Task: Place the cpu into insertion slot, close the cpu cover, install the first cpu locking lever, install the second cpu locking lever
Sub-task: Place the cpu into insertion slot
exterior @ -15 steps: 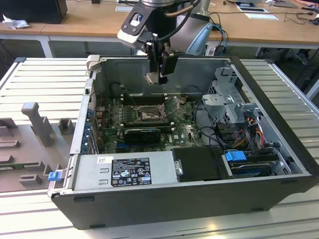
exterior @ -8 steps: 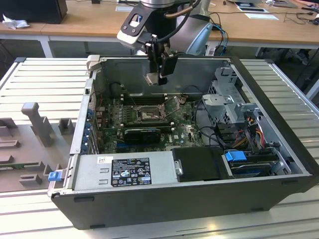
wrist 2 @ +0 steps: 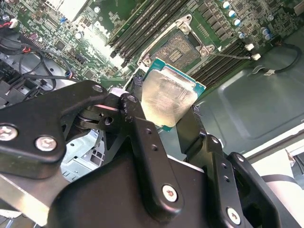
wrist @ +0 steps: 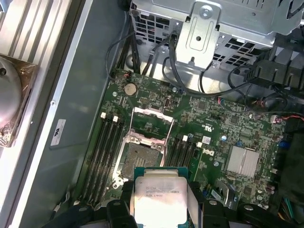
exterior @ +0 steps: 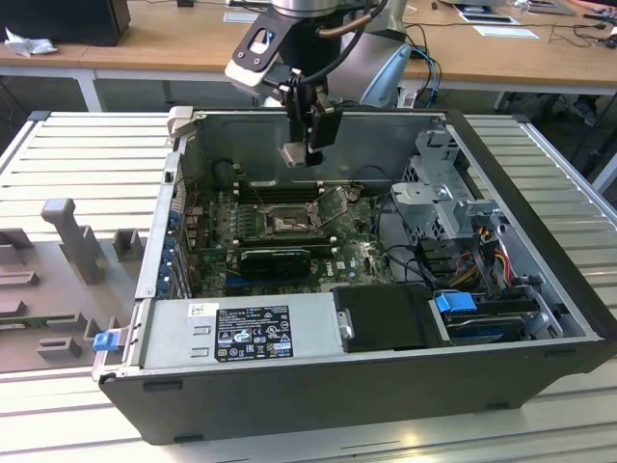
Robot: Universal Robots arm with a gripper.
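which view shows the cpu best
The first wrist view: the cpu faces the camera, its silver top square-on. The second wrist view shows it tilted in the tool; the exterior view, a small pale square.

Bright, even room light falls from above. The case (exterior: 386, 386) interior lies in soft shadow, and the cpu (wrist 2: 166, 102) top shows pale glare.

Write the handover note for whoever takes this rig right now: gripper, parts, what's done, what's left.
The gripper is shut on the cpu and holds it in the air above the motherboard.
The socket is empty and the cpu cover is swung open.
Done: the cpu is picked up and over the board.
Left: the cpu is not seated, the cover is not closed, and the locking levers are not yet closed.
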